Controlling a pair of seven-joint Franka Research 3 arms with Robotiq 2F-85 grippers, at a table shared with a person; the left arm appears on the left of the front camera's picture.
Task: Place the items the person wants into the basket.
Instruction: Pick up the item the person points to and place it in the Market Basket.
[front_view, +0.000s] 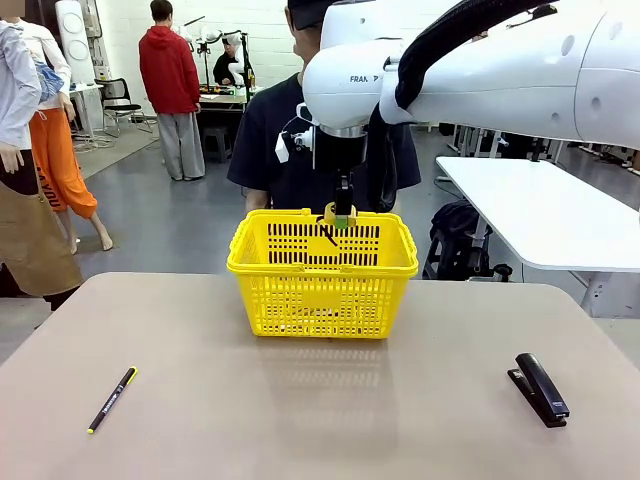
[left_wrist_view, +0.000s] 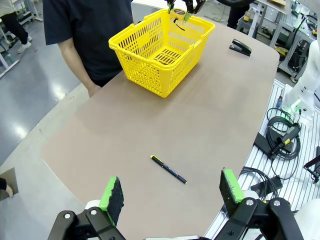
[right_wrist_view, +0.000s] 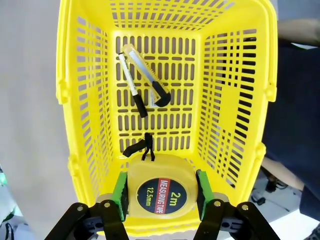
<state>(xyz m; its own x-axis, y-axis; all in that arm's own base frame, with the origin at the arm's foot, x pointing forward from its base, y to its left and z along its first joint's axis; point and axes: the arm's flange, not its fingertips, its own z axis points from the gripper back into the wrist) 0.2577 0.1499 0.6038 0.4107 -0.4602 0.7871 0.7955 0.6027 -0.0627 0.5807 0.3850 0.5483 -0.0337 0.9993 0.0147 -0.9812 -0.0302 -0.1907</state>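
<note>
Above the yellow basket (right_wrist_view: 90, 90), your right gripper (right_wrist_view: 160, 192) clamps the tape measure (right_wrist_view: 159, 191), positioned to join the utility knife (right_wrist_view: 146, 75) and marker (right_wrist_view: 132, 85) below. Your left gripper (left_wrist_view: 170, 197) hangs apart, idle.

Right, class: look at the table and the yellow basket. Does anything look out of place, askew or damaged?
Nothing stands out. The yellow plastic lattice basket stands upright; the yellow-and-black utility knife and white marker lie inside, and the right claw holds the round tape measure above it.
</note>
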